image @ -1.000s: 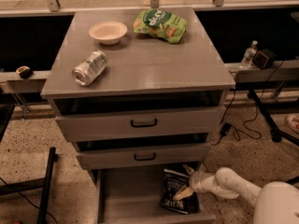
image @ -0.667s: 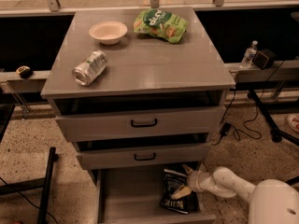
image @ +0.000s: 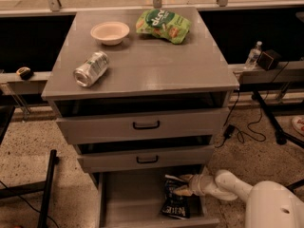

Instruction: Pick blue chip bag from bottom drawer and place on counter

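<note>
Our gripper (image: 183,185) has edged left onto the blue chip bag (image: 173,205), its fingers spread astride the bag's upper edge (no pinch yet, we judge). The bag lies unlifted in the bottom drawer (image: 128,198), and the counter (image: 156,65) comes later.

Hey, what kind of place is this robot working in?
Probably a lab or test space, not a home: a lone grey drawer cabinet on speckled floor, loose cables and stand legs beside it. The robot's hand is down in the bottom drawer at the blue chip bag.
</note>
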Controlling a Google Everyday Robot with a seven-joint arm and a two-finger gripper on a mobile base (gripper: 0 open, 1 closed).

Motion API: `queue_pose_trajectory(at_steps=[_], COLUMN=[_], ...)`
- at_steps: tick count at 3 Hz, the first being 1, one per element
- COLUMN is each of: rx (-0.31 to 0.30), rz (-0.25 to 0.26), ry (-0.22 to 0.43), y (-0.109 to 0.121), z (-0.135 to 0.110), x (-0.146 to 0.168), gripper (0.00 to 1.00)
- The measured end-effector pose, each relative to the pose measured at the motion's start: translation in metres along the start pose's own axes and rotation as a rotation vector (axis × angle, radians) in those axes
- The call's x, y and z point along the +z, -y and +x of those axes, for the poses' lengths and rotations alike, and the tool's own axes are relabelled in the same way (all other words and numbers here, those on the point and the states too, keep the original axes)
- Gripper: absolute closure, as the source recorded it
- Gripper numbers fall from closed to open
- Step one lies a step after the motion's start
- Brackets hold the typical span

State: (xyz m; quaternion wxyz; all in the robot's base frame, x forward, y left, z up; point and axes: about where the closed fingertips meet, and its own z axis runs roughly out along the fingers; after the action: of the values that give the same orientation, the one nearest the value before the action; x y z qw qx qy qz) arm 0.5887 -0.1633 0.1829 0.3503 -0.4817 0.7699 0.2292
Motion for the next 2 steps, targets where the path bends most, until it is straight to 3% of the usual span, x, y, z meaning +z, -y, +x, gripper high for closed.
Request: queue_pose_trajectory(at_steps=[1,2], rx=[0.008,0.004], rz=[-0.005,-0.006], ry=[0.000,0.044], y=[0.0009,0.0004], z=[0.0056,0.0044], x=[0.0038,-0.0003], gripper=[0.66,0.89])
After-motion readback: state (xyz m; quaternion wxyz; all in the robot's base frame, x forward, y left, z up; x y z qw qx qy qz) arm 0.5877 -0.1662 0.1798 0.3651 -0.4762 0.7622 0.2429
